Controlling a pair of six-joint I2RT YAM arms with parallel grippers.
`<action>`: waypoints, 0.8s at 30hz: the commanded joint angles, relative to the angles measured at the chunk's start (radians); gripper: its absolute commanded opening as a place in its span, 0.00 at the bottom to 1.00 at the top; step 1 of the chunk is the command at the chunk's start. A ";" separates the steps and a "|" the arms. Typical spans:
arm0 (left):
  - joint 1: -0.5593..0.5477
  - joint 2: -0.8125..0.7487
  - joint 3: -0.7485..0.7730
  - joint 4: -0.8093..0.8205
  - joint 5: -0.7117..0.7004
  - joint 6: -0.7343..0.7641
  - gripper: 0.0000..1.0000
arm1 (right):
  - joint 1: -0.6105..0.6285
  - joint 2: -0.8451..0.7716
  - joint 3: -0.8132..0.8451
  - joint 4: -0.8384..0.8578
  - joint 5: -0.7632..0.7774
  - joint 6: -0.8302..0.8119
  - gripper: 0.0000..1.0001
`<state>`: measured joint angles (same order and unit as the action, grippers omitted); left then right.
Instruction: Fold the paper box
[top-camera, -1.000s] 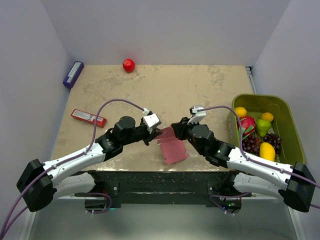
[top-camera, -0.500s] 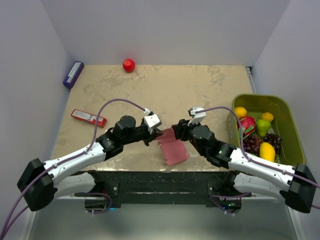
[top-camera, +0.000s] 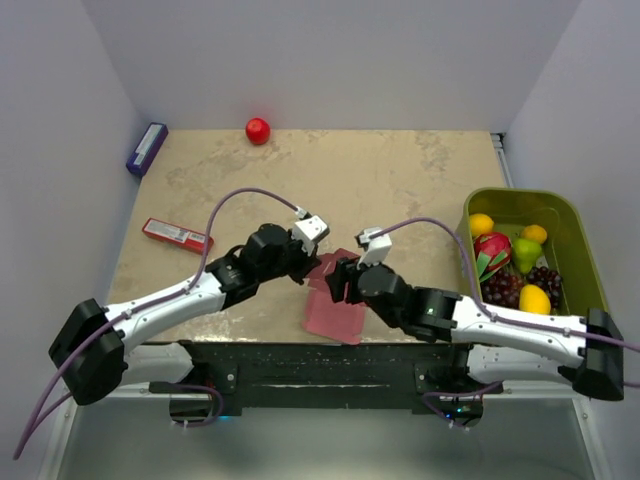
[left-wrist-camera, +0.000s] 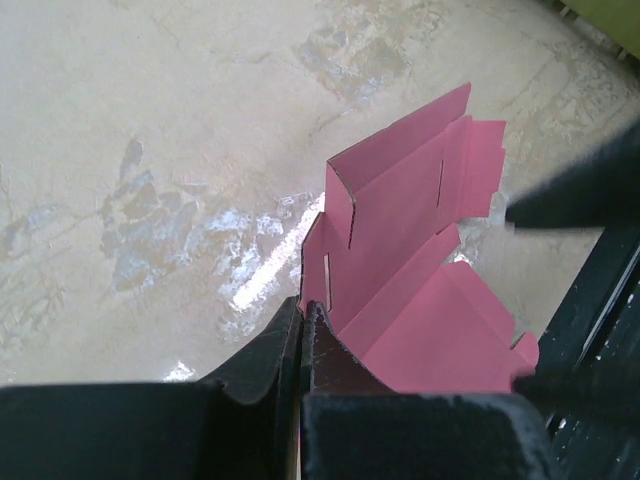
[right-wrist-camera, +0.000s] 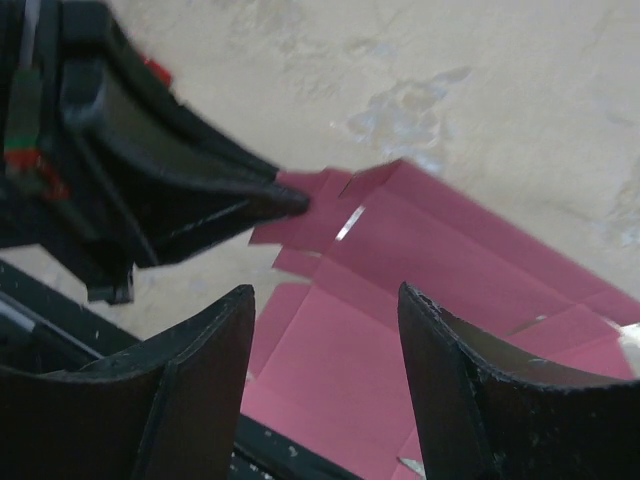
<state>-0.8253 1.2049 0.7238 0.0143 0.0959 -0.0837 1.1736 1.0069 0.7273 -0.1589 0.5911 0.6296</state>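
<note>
The paper box (top-camera: 336, 315) is a pink die-cut card with creases and tabs, held up off the table, partly unfolded, near the table's front edge. One panel (left-wrist-camera: 400, 200) stands tilted up. My left gripper (top-camera: 304, 270) is shut on the card's left edge, the fingertips (left-wrist-camera: 303, 308) pinched together over it. Just to the right, my right gripper (top-camera: 339, 283) hangs open above the card. In the right wrist view the pink sheet (right-wrist-camera: 440, 250) lies between and below the open right gripper (right-wrist-camera: 325, 293), untouched. The left gripper's fingers (right-wrist-camera: 285, 198) hold a tab at the upper left.
A green bin (top-camera: 580, 215) of fruit stands at the right. A red ball (top-camera: 258, 130) lies at the back, a purple box (top-camera: 147, 148) at the back left, and a narrow red packet (top-camera: 177, 235) on the left. The card overhangs the black front rail (top-camera: 300, 360).
My right gripper has opened and moved left over the card. The card has shifted toward the front edge. The left gripper stays shut on it, moved slightly right.
</note>
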 joint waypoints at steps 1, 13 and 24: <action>0.009 0.025 0.062 -0.013 0.019 -0.063 0.00 | 0.122 0.107 0.043 -0.018 0.114 0.192 0.60; 0.213 0.070 0.071 0.007 0.326 -0.205 0.00 | 0.144 0.300 0.069 0.053 0.242 0.322 0.71; 0.302 0.093 0.048 0.047 0.412 -0.309 0.00 | 0.009 0.420 0.184 0.145 0.118 0.131 0.72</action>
<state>-0.5438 1.2907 0.7563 0.0051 0.4438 -0.3340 1.1721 1.3582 0.8196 -0.0700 0.6949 0.8242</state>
